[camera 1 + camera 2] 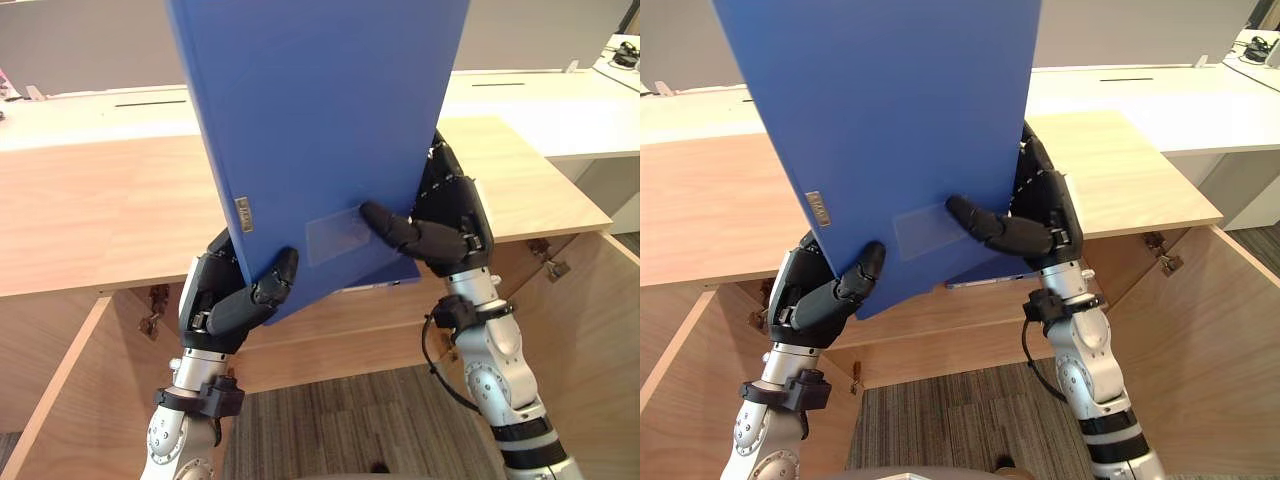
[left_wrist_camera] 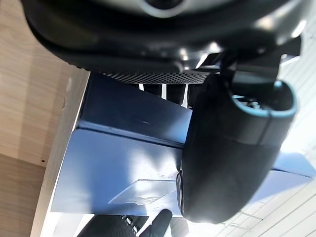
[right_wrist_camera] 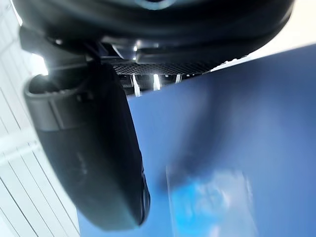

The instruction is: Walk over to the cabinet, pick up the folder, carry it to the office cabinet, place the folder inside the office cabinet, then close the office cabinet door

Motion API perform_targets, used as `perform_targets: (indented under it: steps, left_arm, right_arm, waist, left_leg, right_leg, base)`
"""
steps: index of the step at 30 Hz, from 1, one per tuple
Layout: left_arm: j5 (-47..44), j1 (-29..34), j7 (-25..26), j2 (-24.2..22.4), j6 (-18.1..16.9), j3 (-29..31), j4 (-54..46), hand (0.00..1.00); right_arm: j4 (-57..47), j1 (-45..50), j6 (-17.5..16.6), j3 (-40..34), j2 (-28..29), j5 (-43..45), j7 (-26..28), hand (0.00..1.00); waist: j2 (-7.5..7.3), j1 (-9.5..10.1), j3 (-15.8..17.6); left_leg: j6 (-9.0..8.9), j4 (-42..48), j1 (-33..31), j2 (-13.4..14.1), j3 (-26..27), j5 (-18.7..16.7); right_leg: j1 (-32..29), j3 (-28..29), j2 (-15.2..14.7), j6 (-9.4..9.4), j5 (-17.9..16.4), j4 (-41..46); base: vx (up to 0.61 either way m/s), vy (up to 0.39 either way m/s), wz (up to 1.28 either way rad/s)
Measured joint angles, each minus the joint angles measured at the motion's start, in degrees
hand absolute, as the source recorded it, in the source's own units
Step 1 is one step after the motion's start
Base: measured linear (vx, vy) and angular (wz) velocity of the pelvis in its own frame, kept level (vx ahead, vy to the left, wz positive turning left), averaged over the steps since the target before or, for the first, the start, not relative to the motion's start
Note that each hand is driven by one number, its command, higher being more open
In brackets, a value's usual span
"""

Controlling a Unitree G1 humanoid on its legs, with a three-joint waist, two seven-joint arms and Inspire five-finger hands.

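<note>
Two grips pinch blue folder [image 1: 320,120] | left robot hand [image 1: 222,302]: bottom corner | right robot hand [image 1: 455,228]: side edge | cabinet doors [image 1: 600,340] open

left hand [image 2: 232,158] | thumb pressed on blue folder [image 2: 113,168] | wooden cabinet [image 2: 29,74] beside

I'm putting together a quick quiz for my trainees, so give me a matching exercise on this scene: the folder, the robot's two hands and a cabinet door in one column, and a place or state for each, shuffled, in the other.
Things:
1. blue folder
2. left hand
3. right hand
4. cabinet's right door

Places or states:
A. swung open, its hinge showing
B. thumb pressed beside the clear label pocket
C. held up, tilted, over the wooden cabinet top
D. thumb pressed just below the small metal tag

Pairs: 1-C, 2-D, 3-B, 4-A
</note>
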Motion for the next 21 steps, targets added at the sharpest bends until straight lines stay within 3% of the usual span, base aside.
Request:
perform_targets:
  steps: [10, 11, 15, 21]
  left_arm:
    - [-0.3, 0.0, 0.0, 1.5, 0.1, 1.5, 0.1, 0.00]
    - [0.3, 0.0, 0.0, 1.3, 0.1, 1.9, 0.1, 1.00]
    - [1.7, 0.0, 0.0, -0.3, 0.6, 4.1, 0.0, 1.00]
    - [4.9, -0.8, 0.2, -7.4, 0.4, 7.4, -0.6, 1.00]
  right_arm:
    - [0.8, 0.0, 0.9, 1.6, -2.1, 2.4, 4.3, 0.00]
    - [0.9, 0.0, 0.9, 1.6, -2.0, 2.1, 4.6, 0.00]
    - [0.8, 0.8, 0.9, 1.1, 0.1, 1.3, 6.0, 0.00]
    - [-0.4, 4.3, 1.3, -3.2, 6.6, -4.9, 5.0, 0.00]
  waist:
    - [0.14, 0.72, -0.1]
    - [0.17, 0.70, -0.1]
    - [0.39, 0.70, -0.3]
    - [0.51, 0.75, -0.3]
  left_leg:
    - [0.11, 0.1, -0.7, 0.0, -1.7, 0.1]
    - [0.11, 0.1, -0.8, 0.0, -1.7, 0.1]
    - [0.10, 0.1, -0.8, 0.1, -1.9, 0.1]
    - [0.25, 0.2, -1.3, 0.1, -2.8, 0.3]
  right_leg:
    - [0.1, -1.5, -0.2, -0.03, 0.0, 0.0]
    - [0.1, -1.5, -0.2, -0.03, 0.0, 0.0]
    - [0.1, -1.6, -0.1, -0.03, 0.0, 0.0]
    - [0.1, -2.4, -0.2, -0.05, 0.0, 0.0]
  base:
    - [-0.02, -0.032, 0.09]
    - [-0.03, -0.035, 0.02]
    - [-0.02, -0.028, 0.02]
    - [-0.03, -0.037, 0.08]
